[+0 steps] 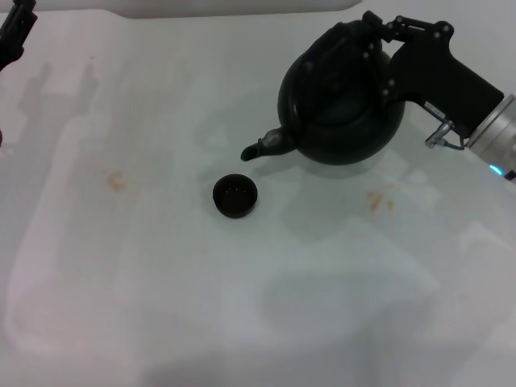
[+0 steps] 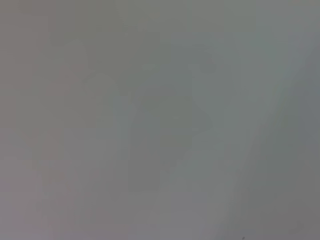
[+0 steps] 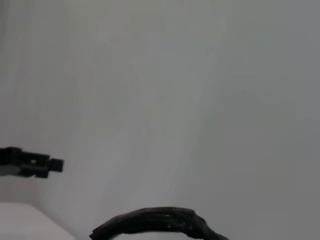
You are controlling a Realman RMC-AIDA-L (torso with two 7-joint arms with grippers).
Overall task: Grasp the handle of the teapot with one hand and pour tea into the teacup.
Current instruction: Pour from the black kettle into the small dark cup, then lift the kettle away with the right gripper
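Overhead, right gripper (image 1: 372, 50) clamped on handle (image 1: 359, 44); teapot (image 1: 340, 101) hangs beneath it, spout tipped toward teacup (image 1: 235, 196), which sits on table (image 1: 121, 266) down-left of gripper. Left gripper (image 1: 14, 36) parked far across, fingers unreadable. Left wrist: blank grey. Right wrist: handle (image 3: 155, 222) arc; left gripper (image 3: 30, 162) distant.

Matte black teapot (image 1: 343, 105), black teacup (image 1: 235, 196)

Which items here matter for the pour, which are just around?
Job: teapot; its handle, held by the right pincer; teacup, beyond the spout.
Around: left pincer, parked at the far left edge; stained white table.
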